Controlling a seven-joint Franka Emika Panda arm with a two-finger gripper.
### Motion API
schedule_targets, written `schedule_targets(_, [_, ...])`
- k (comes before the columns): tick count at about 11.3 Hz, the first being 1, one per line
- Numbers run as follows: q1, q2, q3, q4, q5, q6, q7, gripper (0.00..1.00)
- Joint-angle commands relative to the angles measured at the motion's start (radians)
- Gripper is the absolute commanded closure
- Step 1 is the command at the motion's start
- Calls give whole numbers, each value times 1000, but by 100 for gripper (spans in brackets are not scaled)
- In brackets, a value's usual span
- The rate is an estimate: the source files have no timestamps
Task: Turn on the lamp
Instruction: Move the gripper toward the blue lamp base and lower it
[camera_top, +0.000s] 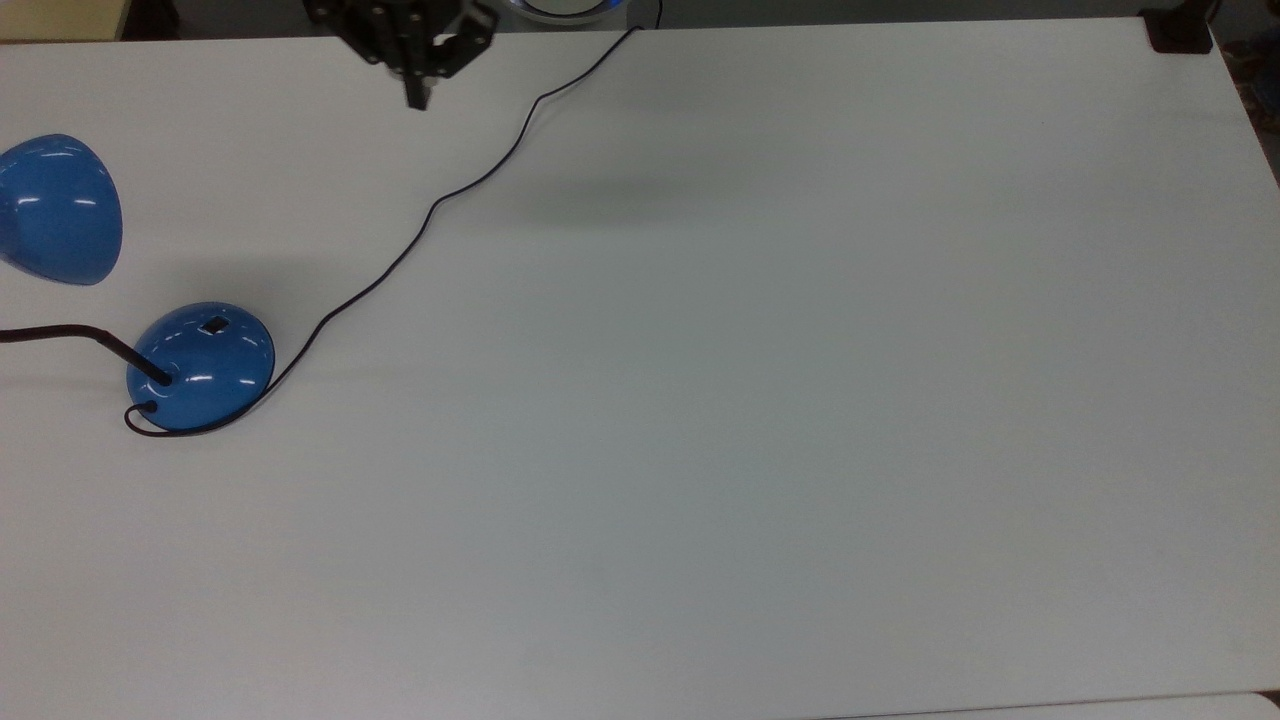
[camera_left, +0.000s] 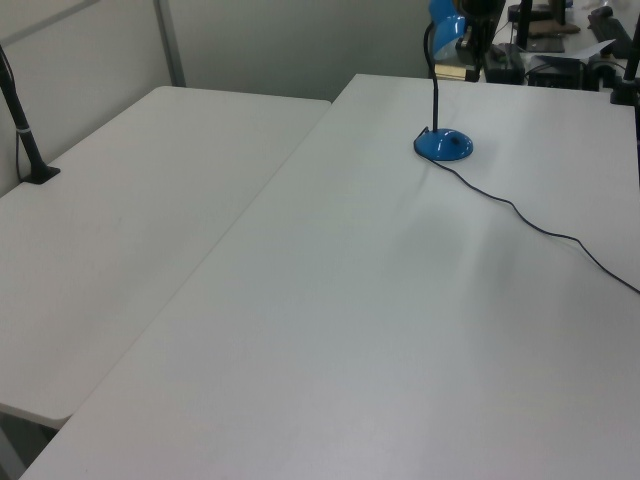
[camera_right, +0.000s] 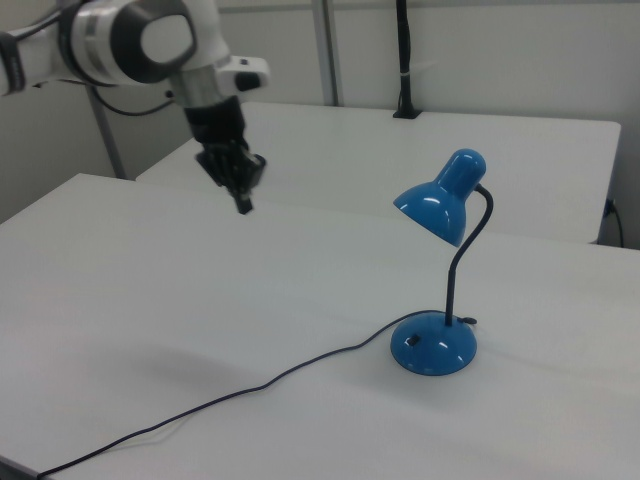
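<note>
Pincer (camera_right: 243, 205) closed, above table.

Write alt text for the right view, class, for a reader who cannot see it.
A white robot arm holds its black pincer, closed, above a white table, well apart from a glossy blue desk lamp on the right view's right. The lamp's thin black cord trails across the table toward the right view's lower left.

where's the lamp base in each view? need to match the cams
Top view: lamp base at the top view's left edge, mid height.
Left view: lamp base in the upper right, far along the table.
Right view: lamp base right of centre, low.
Shared landmark: the black cord trailing from the base across the table.
</note>
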Motion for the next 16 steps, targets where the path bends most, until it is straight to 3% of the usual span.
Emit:
schedule_targets(1, [-88,18,-1,0,3,43,-6,100])
schedule_targets(7, [-230,47,-1,-39,3,190,-6,100])
schedule_targets(13, [-274,-144,-2,-491,8,567,-5,100])
schedule_targets(16, [-283,-116,-2,-570,8,748,43,100])
